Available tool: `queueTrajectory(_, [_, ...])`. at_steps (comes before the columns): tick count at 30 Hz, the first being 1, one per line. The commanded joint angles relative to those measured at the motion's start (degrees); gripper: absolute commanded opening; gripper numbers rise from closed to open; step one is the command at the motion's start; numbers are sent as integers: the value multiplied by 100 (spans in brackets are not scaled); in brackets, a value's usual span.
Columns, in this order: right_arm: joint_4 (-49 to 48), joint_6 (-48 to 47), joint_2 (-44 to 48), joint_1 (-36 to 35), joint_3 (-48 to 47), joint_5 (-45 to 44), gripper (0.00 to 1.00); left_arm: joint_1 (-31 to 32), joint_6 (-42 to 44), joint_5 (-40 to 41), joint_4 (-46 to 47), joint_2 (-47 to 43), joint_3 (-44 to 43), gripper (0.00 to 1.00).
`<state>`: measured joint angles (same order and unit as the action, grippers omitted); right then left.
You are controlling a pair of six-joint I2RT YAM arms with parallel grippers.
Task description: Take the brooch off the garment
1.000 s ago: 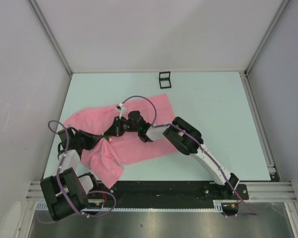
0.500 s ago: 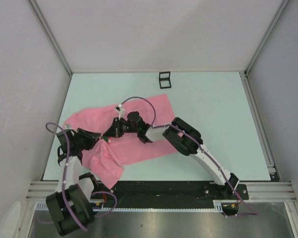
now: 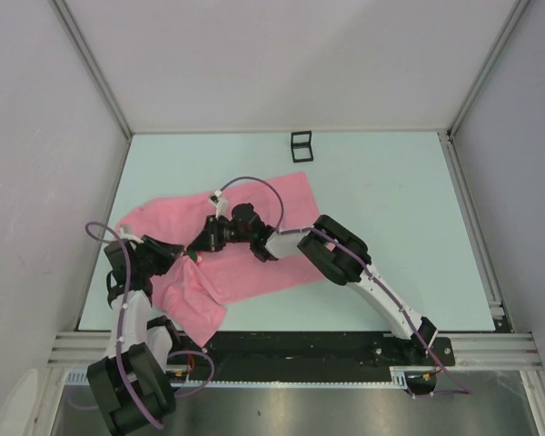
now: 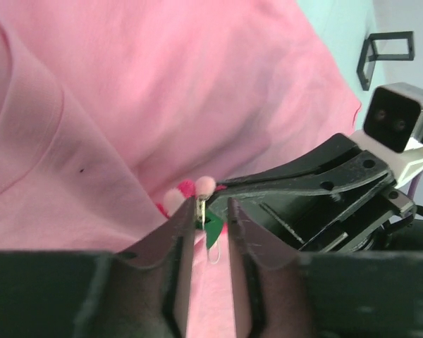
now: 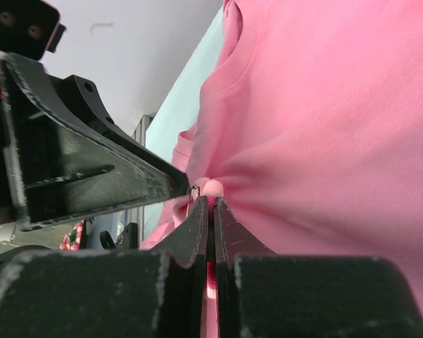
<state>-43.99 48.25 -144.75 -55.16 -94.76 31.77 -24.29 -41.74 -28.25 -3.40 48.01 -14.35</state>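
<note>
One pale green table (image 3: 391, 200) carries everything. Across its left-centre lies the large, thin pink fabric garment (image 3: 286, 202), flat toward the far side and folded and rumpled at the end nearest my left base. Both of my arms bend in over the cloth and meet above its middle. The right one reaches across from the right, and the left one comes up from the near left corner.

In my left wrist view, my left gripper (image 4: 210, 215) has its fingers drawn close together with only a narrow gap between them. A metal clasp and a green leaf of the pin fill that gap, but I am not yet grasping the pin there. My right gripper (image 5: 208, 205) is clenched almost to a slit, with a thin line of pink cloth caught between its fingers just beside the pin. The cloth puckers into radiating creases at that spot. The two sets of fingertips sit tip to tip, all but touching.

Well apart from them, a small black square frame box (image 3: 301, 145) stands on bare table just beyond the garment's far edge.

Smallest is the tiny flower-shaped brooch with pink petals (image 4: 190, 190). It is on the garment near its middle, right at the tips of both grippers, with its petals showing just past my left fingers.
</note>
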Motion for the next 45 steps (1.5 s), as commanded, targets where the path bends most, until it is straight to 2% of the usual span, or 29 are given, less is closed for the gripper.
queueTrajectory(1, [-250, 211, 61, 22, -245, 180, 0, -5, 290, -49, 164, -194, -227, 32])
queueTrajectory(6, [-303, 264, 61, 23, -227, 259, 0, -5, 175, 196, 322, -415, 116, 31])
queueTrajectory(14, [-347, 369, -1, 22, -271, 330, 0, -5, 78, 118, 718, -626, 520, 30])
queueTrajectory(26, [-356, 422, -71, 31, -333, 356, 0, -5, -221, 56, 621, -740, 688, 34])
queueTrajectory(38, [-347, 475, -133, 40, -385, 356, 0, 4, -388, 268, 164, -1048, 644, 29])
queueTrajectory(42, [-312, 475, -133, 49, -368, 330, 0, 4, -414, 215, 85, -1013, 583, 38])
queueTrajectory(45, [-295, 519, -124, 49, -341, 312, 0, -5, -449, 302, -55, -1092, 582, 39])
